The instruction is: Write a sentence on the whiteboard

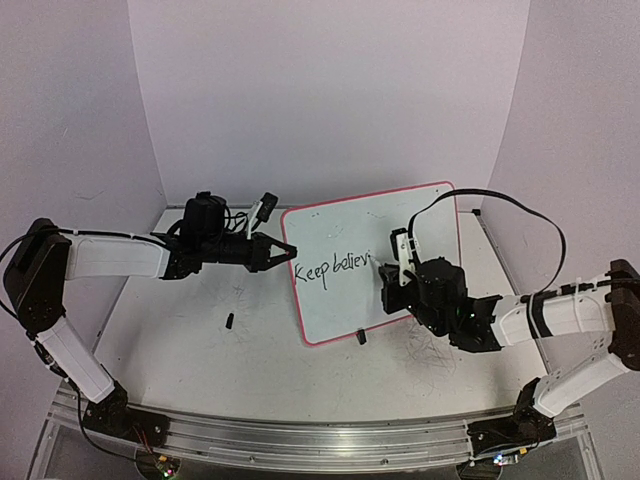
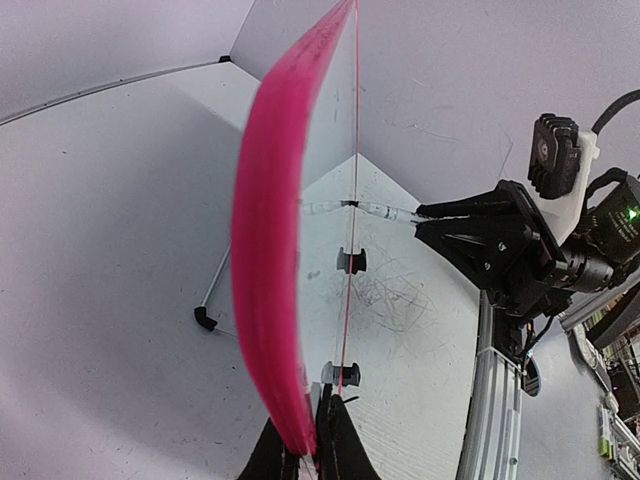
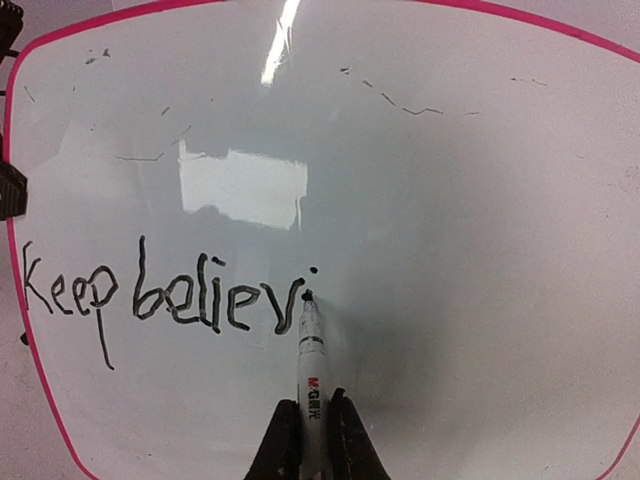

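Pink-rimmed whiteboard [image 1: 400,220] upright on long edge, sentence [image 3: 165,300] running L-R.

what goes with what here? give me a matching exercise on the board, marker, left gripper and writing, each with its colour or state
1 board
2 marker
3 left gripper
4 writing

a shut on the board's rim
b white with a pink rim
c reads "Keep believi"
d held in the right gripper, tip on the board

Pairs: 1-b, 2-d, 3-a, 4-c
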You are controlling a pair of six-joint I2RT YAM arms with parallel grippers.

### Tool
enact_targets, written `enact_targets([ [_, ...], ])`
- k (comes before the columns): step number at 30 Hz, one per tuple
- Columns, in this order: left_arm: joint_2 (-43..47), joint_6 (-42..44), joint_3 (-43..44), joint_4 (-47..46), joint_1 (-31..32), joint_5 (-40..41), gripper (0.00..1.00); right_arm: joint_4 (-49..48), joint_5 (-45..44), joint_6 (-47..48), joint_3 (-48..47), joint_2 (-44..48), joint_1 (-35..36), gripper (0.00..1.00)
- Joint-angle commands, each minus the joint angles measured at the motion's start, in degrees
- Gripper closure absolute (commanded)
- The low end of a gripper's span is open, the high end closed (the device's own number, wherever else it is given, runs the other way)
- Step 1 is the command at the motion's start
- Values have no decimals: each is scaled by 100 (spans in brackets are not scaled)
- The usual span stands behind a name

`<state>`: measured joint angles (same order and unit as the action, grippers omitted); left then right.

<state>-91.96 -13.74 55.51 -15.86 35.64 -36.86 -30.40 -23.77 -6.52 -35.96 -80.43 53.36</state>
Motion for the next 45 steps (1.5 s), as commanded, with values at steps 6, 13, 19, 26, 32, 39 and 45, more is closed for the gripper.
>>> enact_targets([
  [6,47,548,136,294,49,214,100,200,-108,-133,-4,45,12,100],
  [13,58,556,132,302,50,229,100,258,-58,-251,61,31,65,100],
  [19,67,558,133,316,57,232,100,319,-93,-293,75,63,103,100],
  [26,52,561,135,320,57,232,100,368,-140,-320,107,116,137,100],
  [32,38,565,144,328,61,232,100,362,-160,-289,67,180,142,100],
  [39,31,565,144,327,66,232,100,284,-177,-204,-94,446,109,100],
  [45,37,567,144,337,68,232,100,198,-157,-89,-219,323,-5,100],
])
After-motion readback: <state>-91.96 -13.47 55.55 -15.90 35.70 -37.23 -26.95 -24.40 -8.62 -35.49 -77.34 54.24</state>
